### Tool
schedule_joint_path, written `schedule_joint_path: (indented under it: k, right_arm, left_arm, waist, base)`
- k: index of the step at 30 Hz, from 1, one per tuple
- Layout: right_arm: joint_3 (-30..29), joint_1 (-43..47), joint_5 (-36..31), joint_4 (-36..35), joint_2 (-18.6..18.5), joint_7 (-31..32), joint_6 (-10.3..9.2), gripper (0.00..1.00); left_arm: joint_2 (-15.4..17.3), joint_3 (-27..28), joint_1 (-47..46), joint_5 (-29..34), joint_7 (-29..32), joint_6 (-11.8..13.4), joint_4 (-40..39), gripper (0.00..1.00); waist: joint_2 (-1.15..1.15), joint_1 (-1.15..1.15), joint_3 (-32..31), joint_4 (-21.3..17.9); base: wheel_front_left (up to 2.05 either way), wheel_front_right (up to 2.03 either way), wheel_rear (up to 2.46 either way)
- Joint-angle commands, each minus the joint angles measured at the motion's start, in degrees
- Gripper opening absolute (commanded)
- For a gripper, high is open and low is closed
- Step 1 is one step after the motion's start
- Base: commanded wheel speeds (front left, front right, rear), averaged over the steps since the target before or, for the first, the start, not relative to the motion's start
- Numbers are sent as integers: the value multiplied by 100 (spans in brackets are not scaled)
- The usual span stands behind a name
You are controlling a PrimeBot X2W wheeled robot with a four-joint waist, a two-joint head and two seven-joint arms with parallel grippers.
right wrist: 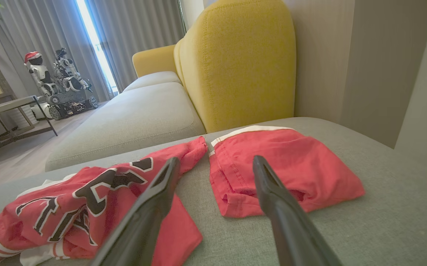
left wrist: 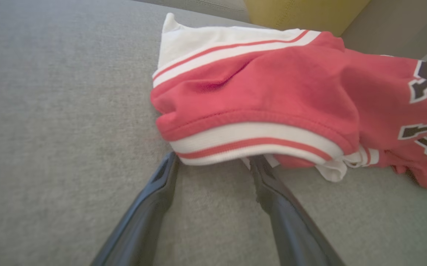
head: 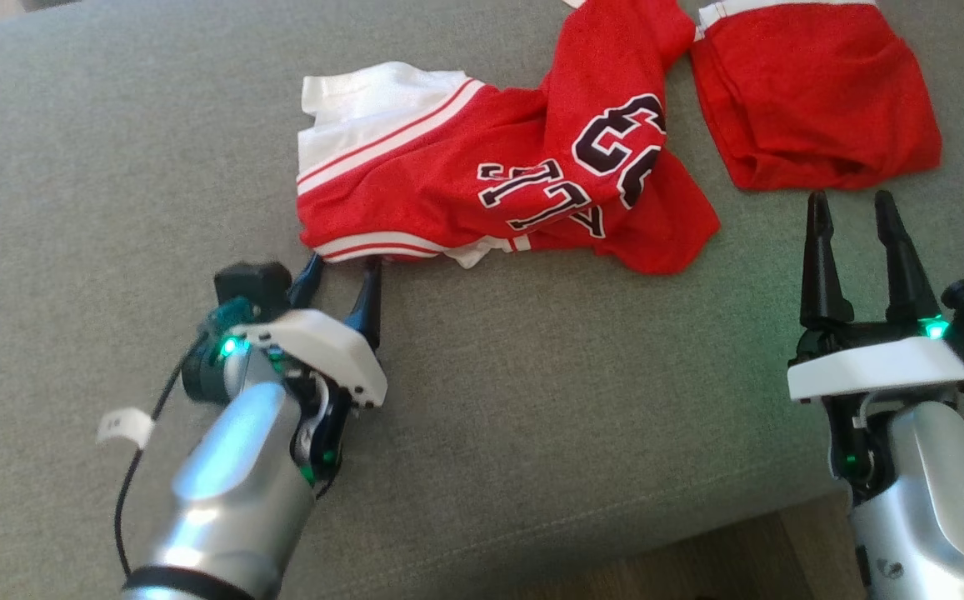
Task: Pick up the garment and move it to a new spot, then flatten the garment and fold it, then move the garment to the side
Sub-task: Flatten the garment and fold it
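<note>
Jersey (head: 482,158), red with white-striped trim, lies crumpled on the grey sofa cushion (head: 115,167); its black lettering is creased and only partly readable. Left gripper (head: 343,265): jaws wide, tips at the striped hem, gripping nothing. Right gripper (head: 851,200): jaws wide, empty, near folded red shorts (head: 815,108).

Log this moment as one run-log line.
stage: pick-up not begun | left gripper: open, fingertips at striped hem of jersey | right gripper: open, clear of cloth | folded red garment: beside jersey
</note>
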Motion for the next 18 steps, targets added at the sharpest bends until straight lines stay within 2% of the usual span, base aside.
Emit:
schedule_joint_path:
  k: [1, 2, 4, 8, 11, 18]
  right_arm:
    - [89, -130, 21, -202, 24, -54, -4, 100]
    - [79, -132, 22, -199, 27, -56, -4, 100]
    - [57, -137, 22, -188, 32, -60, -4, 100]
    - [15, -151, 5, -161, 45, -64, -4, 100]
    - [-6, -137, -16, -150, 51, -67, -4, 100]
    - [5, -64, -57, -112, 76, -69, -4, 100]
  left_arm:
    - [44, 46, -192, -84, 3, -75, 0, 100]
    - [44, -29, -235, -155, 7, -148, 44, 100]
    - [44, -142, -316, -301, -13, -282, 51, 0]
    - [44, -136, -440, -362, -75, -379, -260, 0]
    - [45, 263, -335, 0, -80, -292, -1002, 0]
    - [45, 1017, 542, 823, -82, -432, -2714, 0]
  waist:
    - [0, 0, 67, -39]
    - [0, 0, 78, -42]
    - [0, 0, 88, -37]
    - [0, 0, 24, 59]
    - [0, 0, -75, 177]
    - [0, 0, -409, 462]
  base:
    - [0, 0, 0]
    - [0, 0, 0]
    - [0, 0, 0]
    - [0, 0, 0]
    - [0, 0, 0]
    - [0, 0, 0]
